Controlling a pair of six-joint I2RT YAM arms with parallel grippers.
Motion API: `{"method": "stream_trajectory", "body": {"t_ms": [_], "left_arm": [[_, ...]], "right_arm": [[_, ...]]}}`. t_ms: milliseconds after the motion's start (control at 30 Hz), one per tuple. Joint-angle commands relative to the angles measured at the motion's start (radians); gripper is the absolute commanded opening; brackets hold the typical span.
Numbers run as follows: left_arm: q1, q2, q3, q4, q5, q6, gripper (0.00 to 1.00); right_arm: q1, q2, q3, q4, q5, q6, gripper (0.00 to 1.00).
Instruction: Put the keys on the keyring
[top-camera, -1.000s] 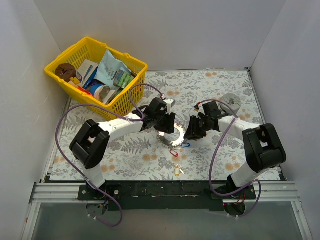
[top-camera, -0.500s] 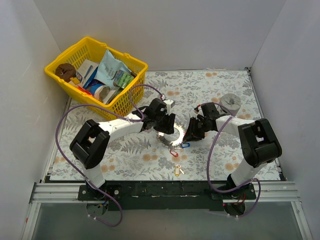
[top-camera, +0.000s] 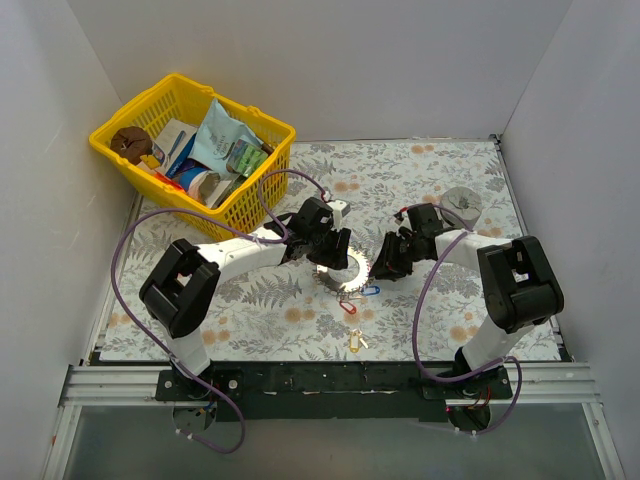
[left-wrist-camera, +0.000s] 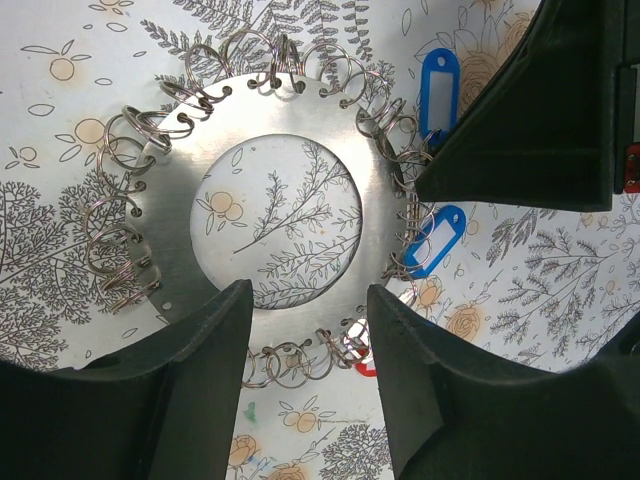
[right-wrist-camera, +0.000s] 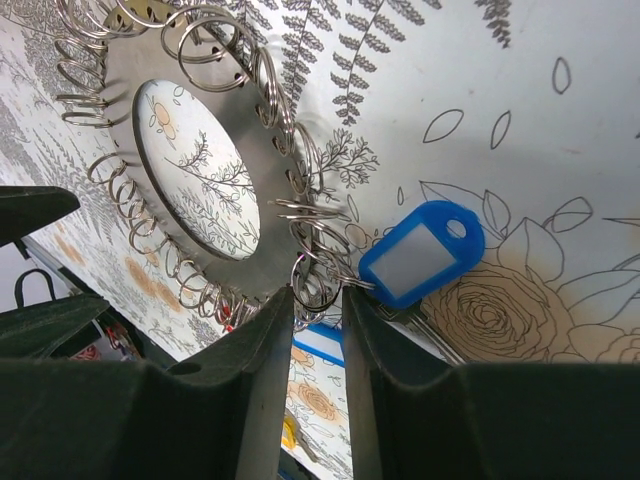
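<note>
The keyring (top-camera: 345, 270) is a flat silvery disc with an open centre and many small wire split rings round its rim, lying on the floral mat. In the left wrist view the keyring (left-wrist-camera: 180, 215) fills the frame; my left gripper (left-wrist-camera: 308, 300) is open, its jaws astride the near rim. My right gripper (right-wrist-camera: 318, 292) is at the ring's right rim, jaws nearly together on a small split ring (right-wrist-camera: 322, 262). A blue key (right-wrist-camera: 420, 255) hangs from the rings beside it. A blue key (top-camera: 370, 291), a red key (top-camera: 349, 307) and a yellow key (top-camera: 354, 342) show near the ring.
A yellow basket (top-camera: 180, 80) full of packets stands at the back left. A grey metal cylinder (top-camera: 460, 203) stands at the right behind the right arm. White walls close in the mat on three sides.
My right gripper has shifted slightly at the ring's right rim and its forearm has swung a little. The left gripper and the keyring have not visibly moved.
</note>
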Motion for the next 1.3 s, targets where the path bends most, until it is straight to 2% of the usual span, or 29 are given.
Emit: {"method": "stream_trajectory", "body": {"t_ms": [0,267,567,767,867,967,1167,1267], "left_arm": [[0.002,-0.04,0.003,-0.004,0.01,0.017,0.49],[0.002,-0.031,0.003,-0.004,0.015,0.019,0.49],[0.002,-0.033,-0.002,-0.004,0.009,0.02,0.5],[0.002,-0.039,-0.016,-0.001,0.007,0.019,0.5],[0.002,-0.037,-0.025,0.003,0.007,0.016,0.5],[0.002,-0.04,-0.031,0.002,0.003,0.014,0.5],[0.002,-0.053,-0.039,0.003,-0.002,0.011,0.5],[0.002,-0.066,-0.037,-0.004,-0.008,0.008,0.5]], "right_arm": [[-0.009,0.007,0.037,0.019,-0.016,0.005,0.34],[-0.015,0.018,0.049,0.033,-0.019,0.018,0.33],[-0.023,0.044,0.045,0.058,-0.033,0.028,0.27],[-0.025,-0.039,0.026,0.091,-0.097,0.012,0.29],[-0.025,-0.085,0.019,0.119,-0.151,0.009,0.32],[-0.026,-0.106,0.042,0.065,-0.139,-0.024,0.34],[-0.028,-0.149,0.106,-0.039,-0.056,-0.199,0.5],[-0.029,-0.201,0.105,-0.035,-0.017,-0.314,0.6]]}}
